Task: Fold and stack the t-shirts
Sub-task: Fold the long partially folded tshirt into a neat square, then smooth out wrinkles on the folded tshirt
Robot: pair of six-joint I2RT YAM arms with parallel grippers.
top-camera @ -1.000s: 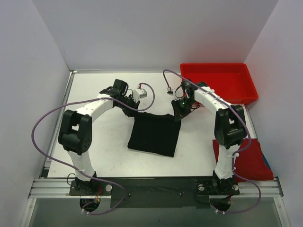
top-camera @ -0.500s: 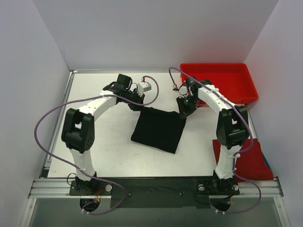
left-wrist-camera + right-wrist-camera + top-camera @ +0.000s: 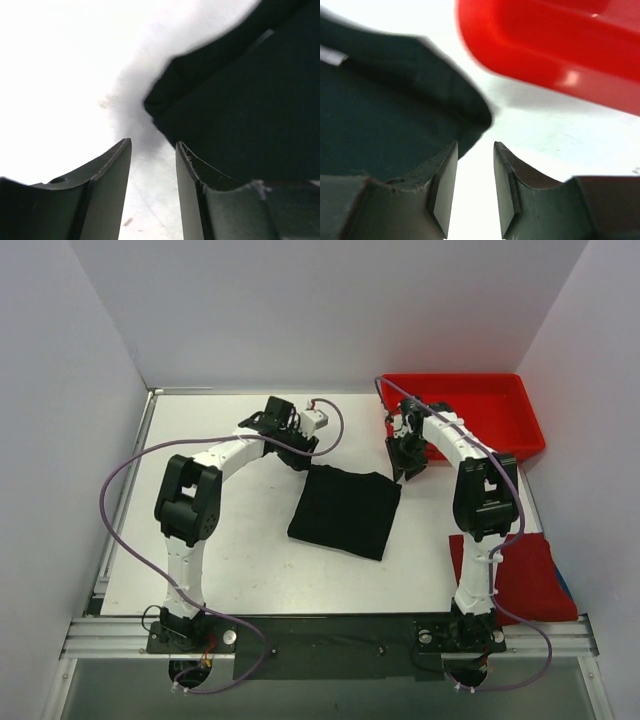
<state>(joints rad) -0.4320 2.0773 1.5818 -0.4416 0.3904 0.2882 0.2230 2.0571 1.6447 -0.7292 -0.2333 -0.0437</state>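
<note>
A black t-shirt [image 3: 345, 512] lies folded into a rectangle in the middle of the table. My left gripper [image 3: 306, 460] is at its far left corner, open, with only bare table between the fingers [image 3: 112, 165]; the black cloth [image 3: 240, 100] lies just beside and beyond the right finger. At the far right corner my right gripper [image 3: 403, 475] is also open, and the shirt's corner [image 3: 385, 115] lies just ahead of its left finger [image 3: 445, 170], outside the gap. A red t-shirt [image 3: 532, 580] lies at the near right, partly off the table edge.
A rigid red plastic tray [image 3: 500, 430] stands at the back right, close behind the right gripper, its rim [image 3: 555, 45] filling the top of the right wrist view. White walls close in the left, back and right sides. Purple cables loop over both arms.
Both grippers carried the black shirt's far edge a little to the right, then opened and let go of its corners. The shirt now rests flat.
</note>
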